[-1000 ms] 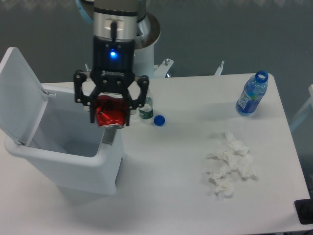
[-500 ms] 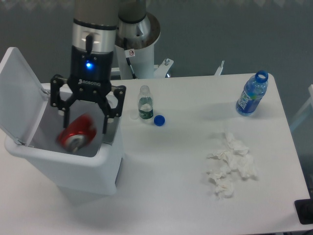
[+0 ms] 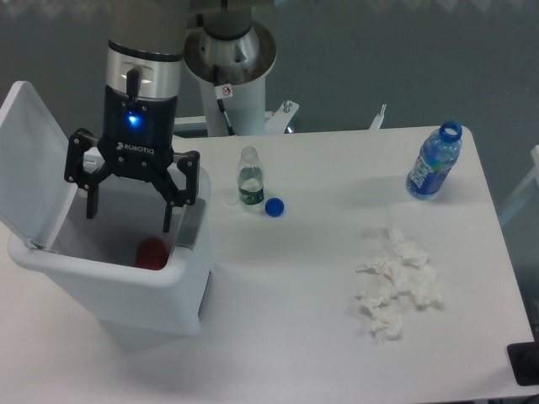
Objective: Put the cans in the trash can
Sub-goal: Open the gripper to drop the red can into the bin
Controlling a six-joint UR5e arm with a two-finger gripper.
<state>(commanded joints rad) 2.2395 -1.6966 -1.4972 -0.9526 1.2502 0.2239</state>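
One red can [image 3: 152, 252] is lying inside the white trash can [image 3: 126, 290], whose lid [image 3: 29, 164] is standing open at the left. One gripper [image 3: 129, 215] is hanging directly above it, fingers spread wide and holding nothing. Two plastic bottles are standing on the table [image 3: 295, 320]: a small uncapped one [image 3: 249, 178] beside one blue cap [image 3: 274, 206], and a blue-labelled one [image 3: 434, 162] far right. One heap of crumpled tissue [image 3: 396, 282] is lying in front of the blue-labelled bottle.

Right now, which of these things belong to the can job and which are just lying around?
Job: red can, lying inside the open trash can; open gripper above it.
Lying about: small clear bottle, blue cap, blue-labelled bottle, crumpled tissues.
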